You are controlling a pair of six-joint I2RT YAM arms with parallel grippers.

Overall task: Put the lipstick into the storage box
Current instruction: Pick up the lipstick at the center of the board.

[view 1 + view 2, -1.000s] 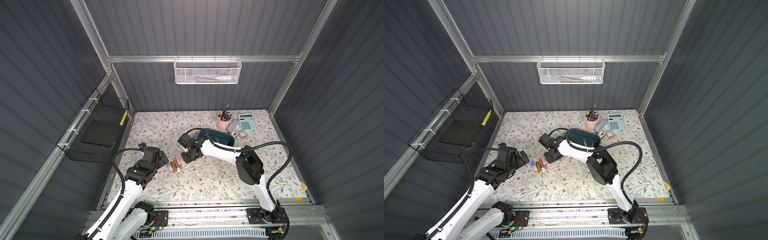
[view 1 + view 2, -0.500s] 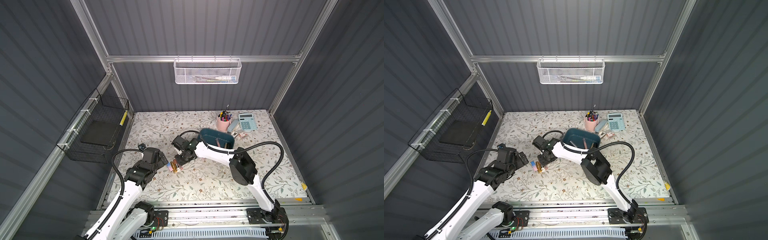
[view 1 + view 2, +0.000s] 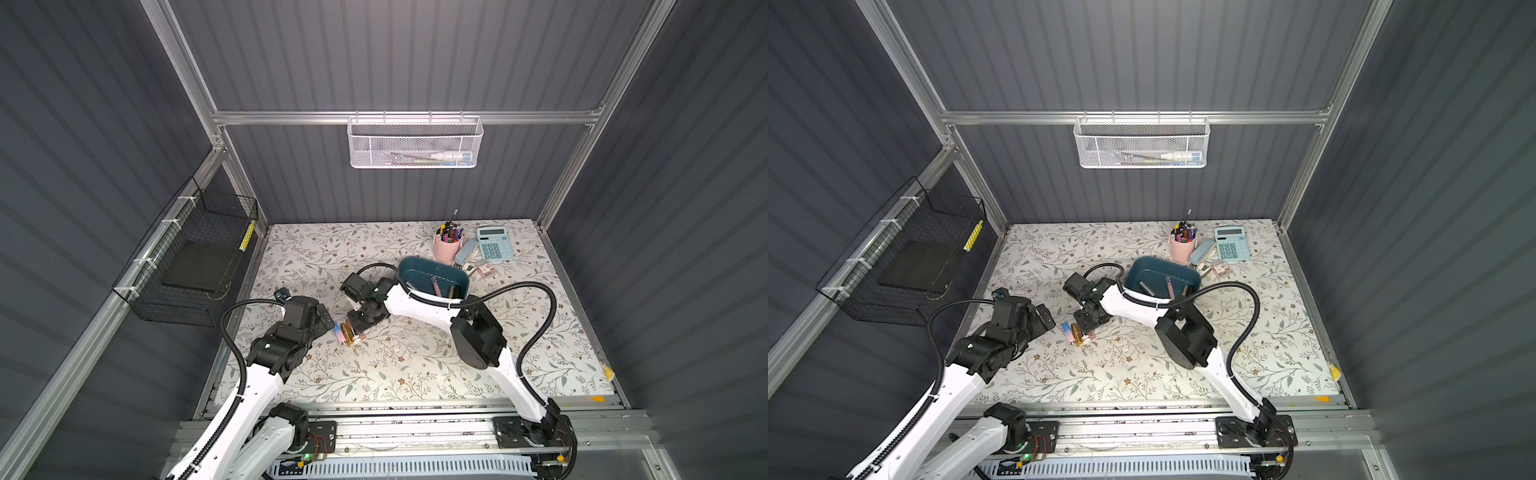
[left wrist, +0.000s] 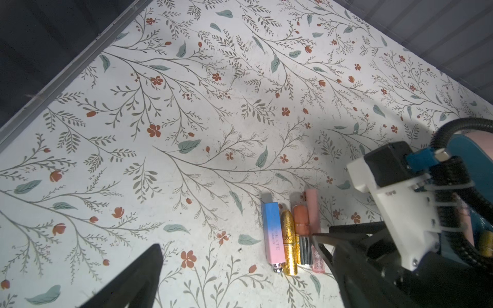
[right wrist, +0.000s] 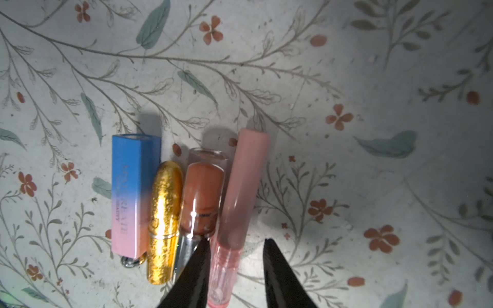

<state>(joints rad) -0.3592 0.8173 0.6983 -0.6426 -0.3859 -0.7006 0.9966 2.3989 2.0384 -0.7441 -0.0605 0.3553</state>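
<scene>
Pink lipstick (image 5: 240,202), rightmost of four laid abreast on the table (image 5: 373,80) near-left of the box (image 3: 417,277), is straddled by the parted right gripper (image 5: 236,241), brown lipstick (image 5: 202,197) just beside one finger (image 5: 192,272); left gripper (image 3: 1047,319) is spread wide.

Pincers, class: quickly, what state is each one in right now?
Left pincer: open, empty.
Right pincer: open, astride the pink tube, not yet gripping it.

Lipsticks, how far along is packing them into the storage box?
Done: a few tubes lie in the storage box. In hand: the right tool straddles the pink gloss tube, jaws not yet closed. Left: that tube plus the blue-pink, gold and orange lipsticks.
</scene>
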